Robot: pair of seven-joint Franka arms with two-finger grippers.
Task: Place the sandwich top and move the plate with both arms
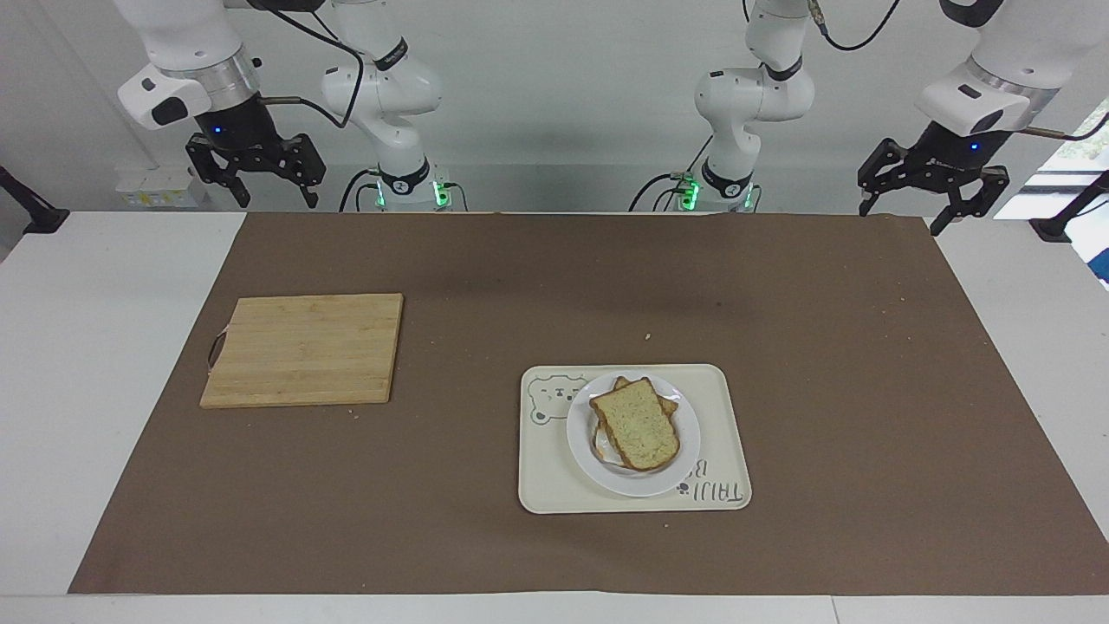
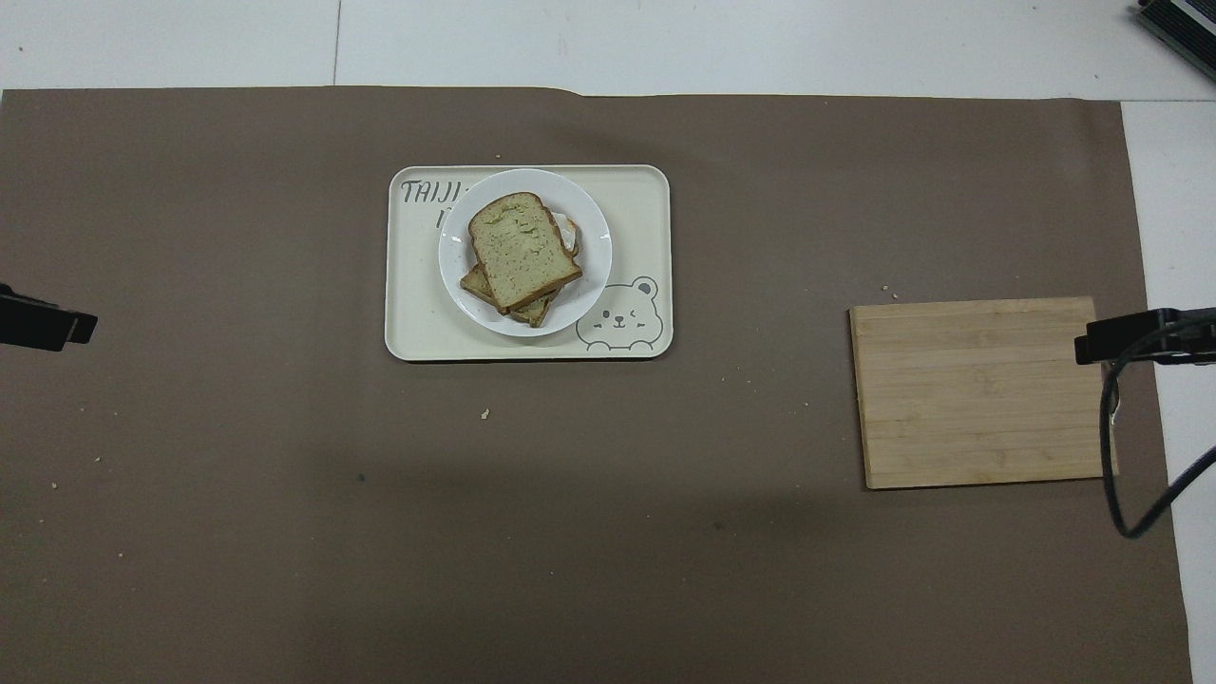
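White table (image 1: 104,364) w/ brown paper mat (image 1: 485,555); on mat: bamboo cutting board (image 1: 305,348), cream bear-print tray (image 1: 554,485), crumbs.
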